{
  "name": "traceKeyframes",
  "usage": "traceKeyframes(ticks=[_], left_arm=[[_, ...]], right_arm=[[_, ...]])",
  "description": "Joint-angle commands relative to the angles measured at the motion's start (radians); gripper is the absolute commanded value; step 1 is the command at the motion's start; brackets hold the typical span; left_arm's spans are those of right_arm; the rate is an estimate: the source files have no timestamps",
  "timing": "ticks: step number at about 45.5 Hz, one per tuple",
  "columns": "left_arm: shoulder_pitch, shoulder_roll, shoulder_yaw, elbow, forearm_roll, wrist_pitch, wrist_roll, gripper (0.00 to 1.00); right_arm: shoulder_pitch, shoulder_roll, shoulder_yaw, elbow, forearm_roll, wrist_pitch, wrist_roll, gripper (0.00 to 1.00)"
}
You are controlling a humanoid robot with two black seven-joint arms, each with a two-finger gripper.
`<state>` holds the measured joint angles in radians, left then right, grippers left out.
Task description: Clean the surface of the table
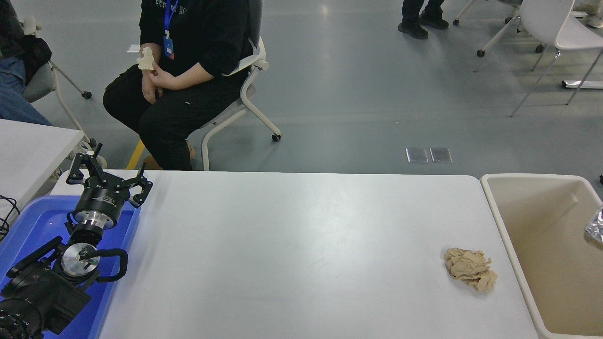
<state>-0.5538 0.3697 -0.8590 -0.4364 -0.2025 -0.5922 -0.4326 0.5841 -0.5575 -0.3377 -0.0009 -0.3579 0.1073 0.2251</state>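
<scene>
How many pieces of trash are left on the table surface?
1: a crumpled tan paper wad lies on the table surface near its right edge, beside the beige bin. Nothing appears hidden.

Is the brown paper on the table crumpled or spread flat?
Crumpled: the brown paper sits as a wrinkled wad on the table surface, beside the beige bin.
</scene>
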Motion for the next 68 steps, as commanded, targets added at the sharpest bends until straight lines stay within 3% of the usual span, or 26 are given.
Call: traceKeyframes(ticks=[1,41,45,57,68], left_arm=[[0.000,0.000,0.000,0.001,0.000,0.000,0.000,1.00],[0.000,0.000,0.000,-0.001,0.000,0.000,0.000,1.00],[0.000,0.000,0.000,0.001,0.000,0.000,0.000,1.00],[0.000,0.000,0.000,0.001,0.000,0.000,0.000,1.00],[0.000,0.000,0.000,-0.001,0.000,0.000,0.000,1.00]], right_arm=[[-0.033,0.074,0.006,-0.001,0.000,-0.031,-0.006,0.00],[-0.029,0.130,0.005,-0.001,-0.003,-0.055,-0.006,0.00],[-0.029,0.130,0.006,-0.002,-0.001,-0.061,-0.006,0.04],[-0.029,0.130,0.009,-0.001,0.000,-0.139,-0.004,0.41],[-0.020,0.128,0.026,0.001,0.002,-0.188,-0.003,0.85]])
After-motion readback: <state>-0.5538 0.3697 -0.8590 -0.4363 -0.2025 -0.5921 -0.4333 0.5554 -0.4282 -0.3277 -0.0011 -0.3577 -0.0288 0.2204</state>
